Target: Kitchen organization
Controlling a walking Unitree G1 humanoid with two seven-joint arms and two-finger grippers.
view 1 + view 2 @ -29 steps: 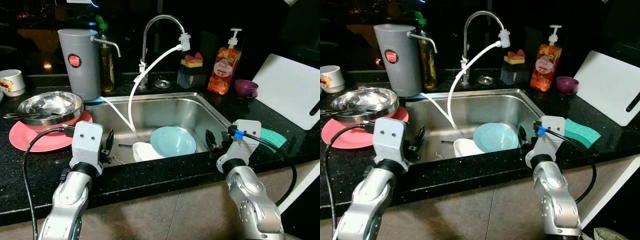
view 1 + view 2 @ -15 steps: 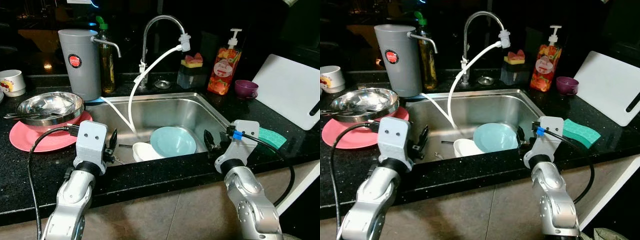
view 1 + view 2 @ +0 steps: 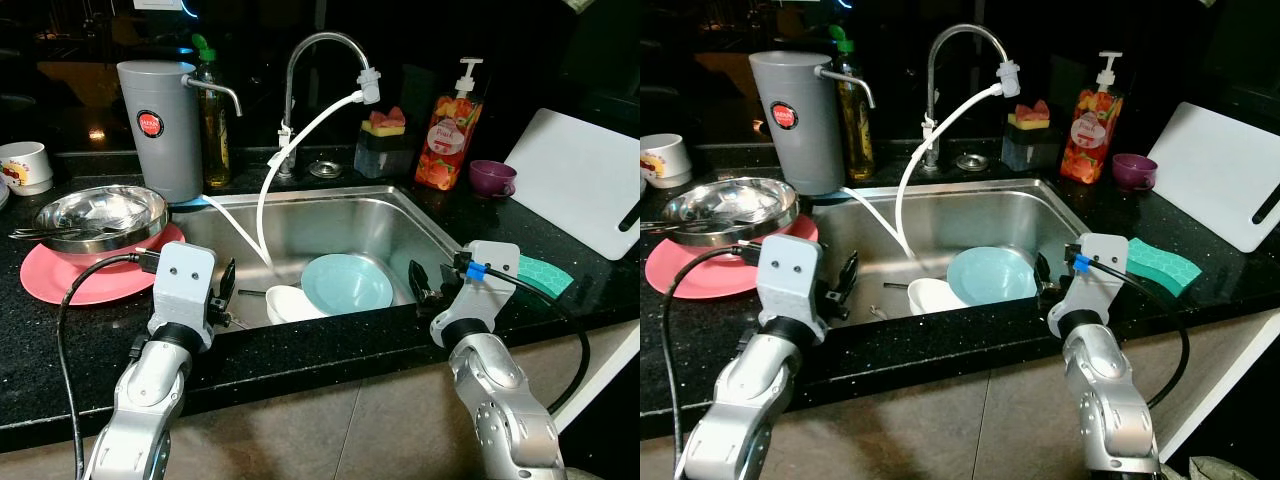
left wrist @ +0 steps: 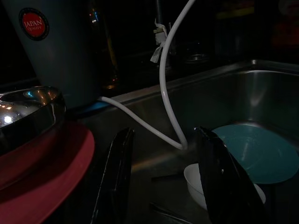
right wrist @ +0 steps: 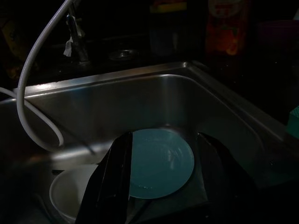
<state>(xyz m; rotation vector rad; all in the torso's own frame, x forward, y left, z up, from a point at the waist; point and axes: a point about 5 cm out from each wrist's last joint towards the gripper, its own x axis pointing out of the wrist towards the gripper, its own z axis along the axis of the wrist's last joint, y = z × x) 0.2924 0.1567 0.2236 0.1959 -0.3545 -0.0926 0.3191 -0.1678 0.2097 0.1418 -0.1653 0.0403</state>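
Left gripper [image 4: 161, 182] and right gripper [image 5: 163, 182] over sink [image 3: 330, 215] rim, fingers spread, empty. Below: teal plate [image 3: 347, 282], white bowl [image 3: 290, 302].

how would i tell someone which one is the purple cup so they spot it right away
Start at the steel sink and look along the black counter behind its right rear corner. Past the orange soap pump bottle, just before the white cutting board, sits the purple cup: small, squat and open-topped, the only purple thing there.
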